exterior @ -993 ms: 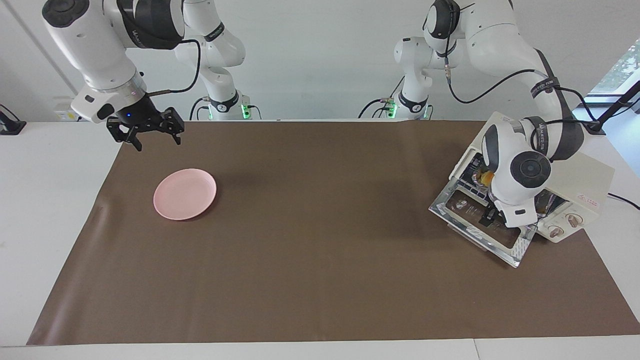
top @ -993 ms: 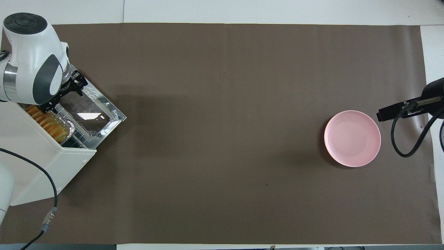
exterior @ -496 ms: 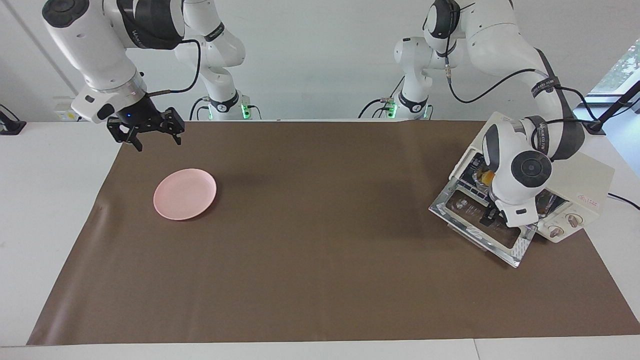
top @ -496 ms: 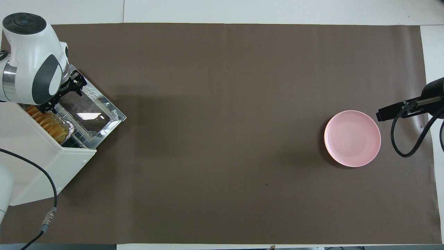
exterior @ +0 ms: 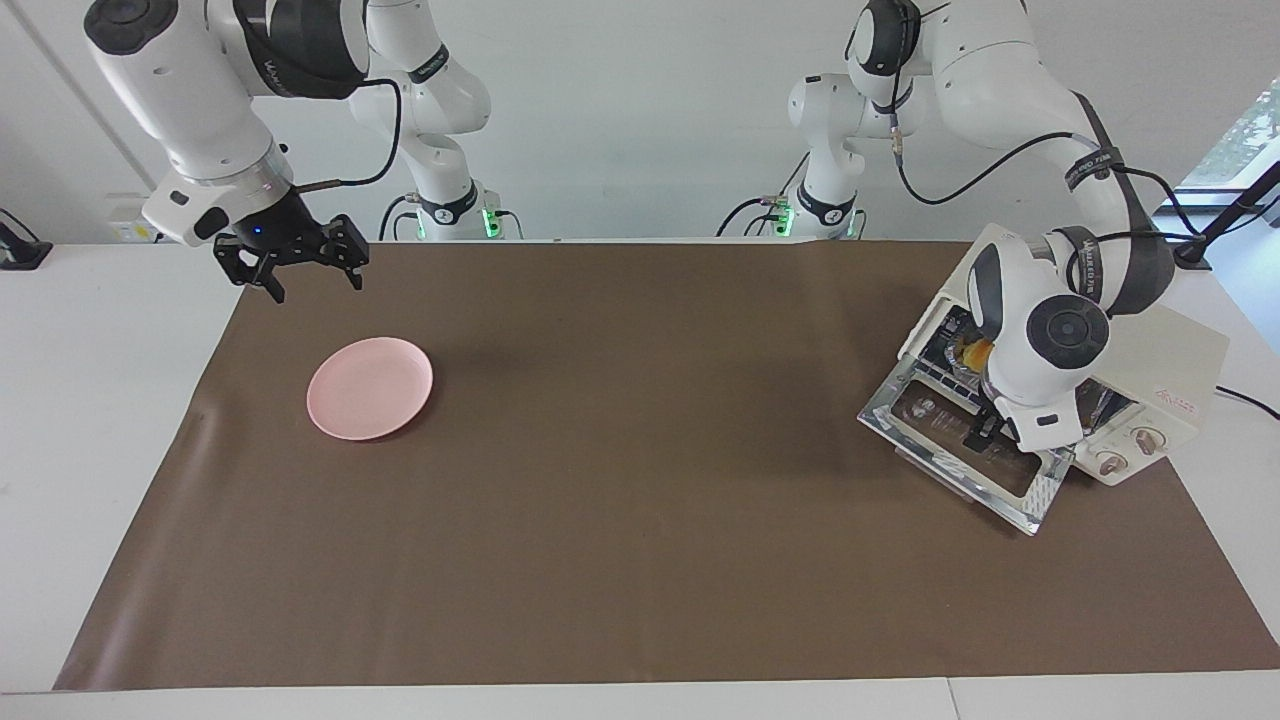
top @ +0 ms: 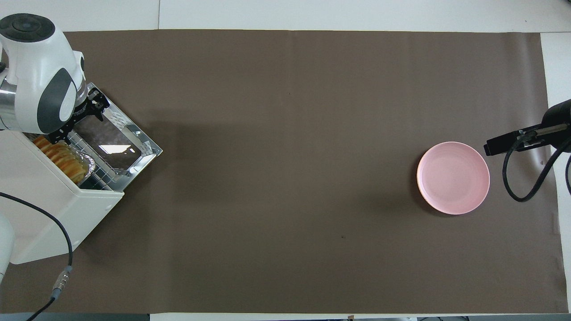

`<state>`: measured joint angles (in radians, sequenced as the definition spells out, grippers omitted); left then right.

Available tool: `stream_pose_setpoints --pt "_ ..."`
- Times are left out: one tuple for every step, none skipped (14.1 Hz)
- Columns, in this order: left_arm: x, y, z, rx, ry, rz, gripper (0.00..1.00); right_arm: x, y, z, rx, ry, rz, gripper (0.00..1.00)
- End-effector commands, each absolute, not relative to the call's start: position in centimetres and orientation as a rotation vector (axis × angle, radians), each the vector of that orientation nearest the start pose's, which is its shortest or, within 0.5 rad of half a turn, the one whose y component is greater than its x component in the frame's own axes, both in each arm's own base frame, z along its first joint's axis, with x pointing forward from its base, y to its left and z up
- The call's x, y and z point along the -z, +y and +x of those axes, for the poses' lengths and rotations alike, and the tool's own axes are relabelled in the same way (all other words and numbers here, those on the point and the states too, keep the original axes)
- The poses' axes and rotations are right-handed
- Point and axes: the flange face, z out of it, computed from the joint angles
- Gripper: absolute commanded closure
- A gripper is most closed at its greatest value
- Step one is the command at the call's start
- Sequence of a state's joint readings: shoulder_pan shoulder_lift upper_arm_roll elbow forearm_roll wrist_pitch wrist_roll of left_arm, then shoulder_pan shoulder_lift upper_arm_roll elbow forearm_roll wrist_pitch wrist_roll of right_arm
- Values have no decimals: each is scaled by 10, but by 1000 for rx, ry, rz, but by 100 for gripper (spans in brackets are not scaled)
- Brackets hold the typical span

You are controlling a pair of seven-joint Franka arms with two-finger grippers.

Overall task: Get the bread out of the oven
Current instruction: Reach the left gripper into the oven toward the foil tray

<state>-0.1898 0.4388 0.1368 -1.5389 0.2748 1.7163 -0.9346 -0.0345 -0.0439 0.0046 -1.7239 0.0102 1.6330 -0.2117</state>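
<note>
The cream-white oven (exterior: pixel 1165 365) (top: pixel 53 209) stands at the left arm's end of the table with its glass door (exterior: pixel 955 455) (top: pixel 113 142) dropped open. Inside it, the ridged golden bread (top: pixel 60 157) lies in a foil tray (top: pixel 89 164) on the wire rack; in the facing view only one end of the bread (exterior: pixel 968 352) shows. My left gripper (exterior: pixel 988 428) (top: pixel 76 121) hangs open just over the open door, in front of the oven's mouth, holding nothing. My right gripper (exterior: pixel 315 283) (top: pixel 502 143) waits open in the air at the right arm's end.
A round pink plate (exterior: pixel 370 388) (top: pixel 453 177) lies on the brown mat toward the right arm's end. The oven's two knobs (exterior: pixel 1140 440) sit beside its door. A black cable (top: pixel 62 249) trails from the oven on the side nearer the robots.
The left arm's wrist has risen and shifted a little, its gripper staying over the open door. The right arm, plate and bread have not moved.
</note>
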Motion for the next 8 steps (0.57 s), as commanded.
stream_pose_setpoints --pt "-391 -11 647 -95 -1081 -2486 0 -582 -17 536 -36 -333 -3099 0" --pt "-391 -8 646 -105 -1086 -2479 0 -582 -17 536 -36 -335 -3099 0" --pt "-390 -3 645 -121 -1096 -2468 0 -582 -17 536 -36 -335 -3099 0" --pt "-391 -2 644 -126 -1095 -2464 0 -582 -17 536 -33 -335 -3099 0" --pt "-390 -2 643 -131 -1096 -2461 0 -582 -17 536 -33 -338 -3099 0" --pt "-387 -2 641 -134 -1094 -2462 0 -582 -17 536 -33 -338 -3099 0" --pt "-386 -2 641 -127 -1093 -2467 0 -582 -17 536 -33 -338 -3099 0" --pt "-386 -2 642 -122 -1094 -2472 0 -582 -17 536 -33 -338 -3099 0"
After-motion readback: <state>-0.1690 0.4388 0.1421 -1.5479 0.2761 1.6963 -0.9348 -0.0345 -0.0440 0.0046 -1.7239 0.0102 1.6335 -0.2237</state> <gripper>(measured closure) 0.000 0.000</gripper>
